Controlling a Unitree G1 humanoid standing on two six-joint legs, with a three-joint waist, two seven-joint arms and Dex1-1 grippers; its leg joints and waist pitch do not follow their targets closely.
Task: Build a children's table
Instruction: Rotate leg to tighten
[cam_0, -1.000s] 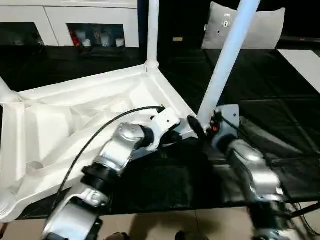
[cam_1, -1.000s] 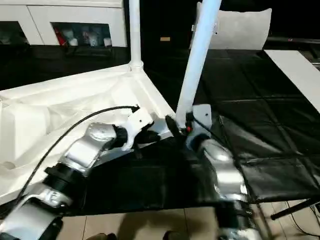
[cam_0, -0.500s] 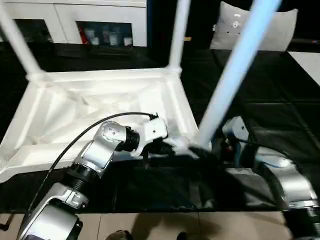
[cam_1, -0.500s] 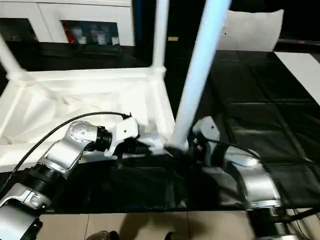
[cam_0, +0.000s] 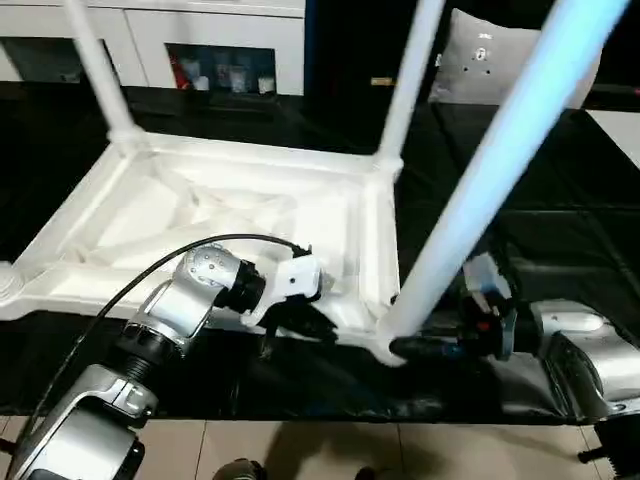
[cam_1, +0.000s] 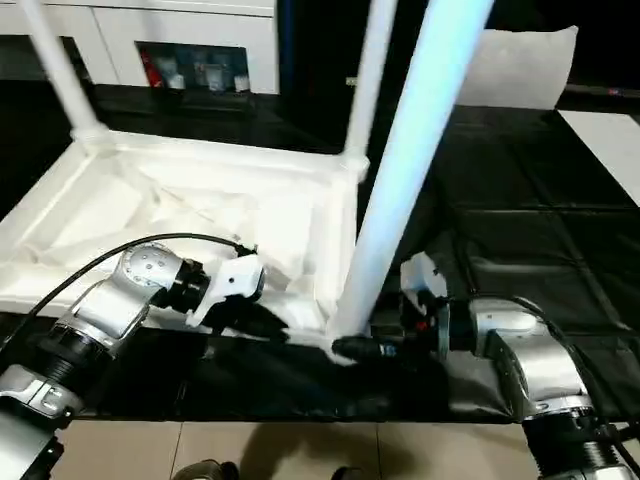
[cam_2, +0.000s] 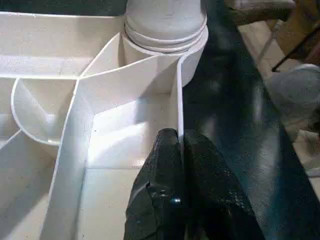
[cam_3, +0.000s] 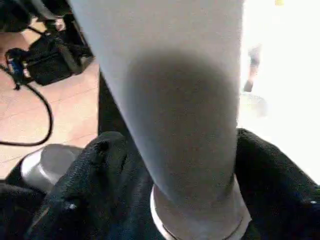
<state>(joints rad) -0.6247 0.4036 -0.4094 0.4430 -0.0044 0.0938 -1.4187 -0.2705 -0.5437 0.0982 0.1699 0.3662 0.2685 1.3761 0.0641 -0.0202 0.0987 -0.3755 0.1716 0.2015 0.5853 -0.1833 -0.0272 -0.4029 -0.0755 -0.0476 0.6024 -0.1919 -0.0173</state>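
Observation:
The children's table (cam_0: 250, 210) lies upside down on the black surface, with white legs standing up from its corner sockets. My left gripper (cam_2: 179, 142) is shut on the thin rim wall of the top, just beside the near right corner socket (cam_2: 165, 30). The near leg (cam_0: 480, 190) rises steeply from that socket. My right gripper (cam_0: 415, 348) reaches in from the right. Its black fingers (cam_3: 100, 160) sit on either side of the leg's base, closed against it. Two further legs (cam_0: 405, 80) stand at the far corners.
A white cabinet (cam_0: 200, 40) with shelves runs along the back. A pale cushion (cam_0: 500, 60) stands behind the table, and a flat white board (cam_0: 620, 125) lies at the right edge. The black surface (cam_0: 560, 230) ends near me, with tan floor (cam_0: 300, 450) below.
The table has turned on the black surface. My right forearm has swung round and now meets the leg's base from the right. The left gripper keeps its hold on the rim.

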